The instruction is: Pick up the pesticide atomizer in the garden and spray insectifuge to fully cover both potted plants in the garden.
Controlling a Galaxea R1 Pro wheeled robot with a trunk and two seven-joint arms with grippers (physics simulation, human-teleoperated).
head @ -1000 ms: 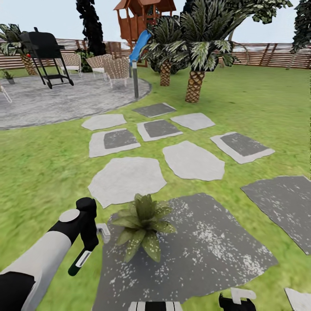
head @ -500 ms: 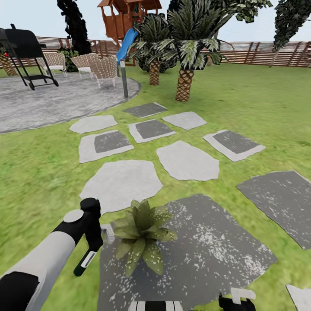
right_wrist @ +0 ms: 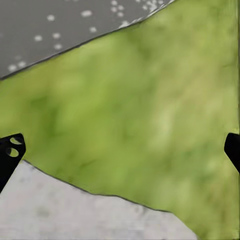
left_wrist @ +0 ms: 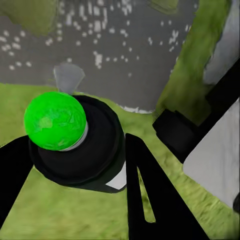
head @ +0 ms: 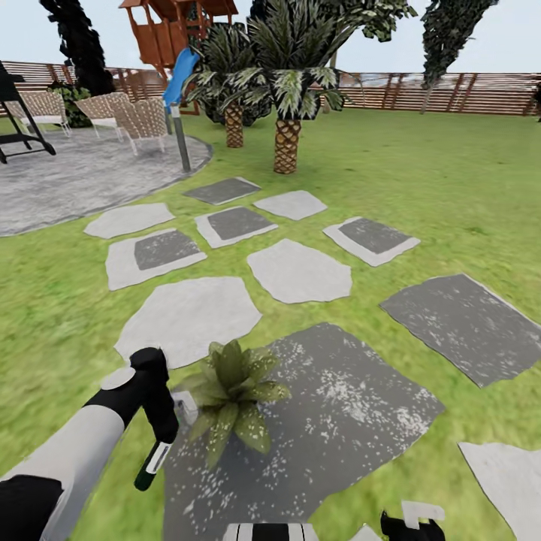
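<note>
Lawn (head: 421,173) with grey stones. Atomizer (head: 152,464) is already gripped by left gripper (head: 159,428) fingers, hung just beside one plant (head: 229,391) on dark slab (head: 346,421). Right fingers (right_wrist: 11,150) spread, empty. Spraying seemingly pending; second plant unseen.

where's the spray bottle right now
In the head view, the spray bottle hangs from the left gripper at lower left, over grass at the dark paving slab's edge, just left of the small plant.
</note>
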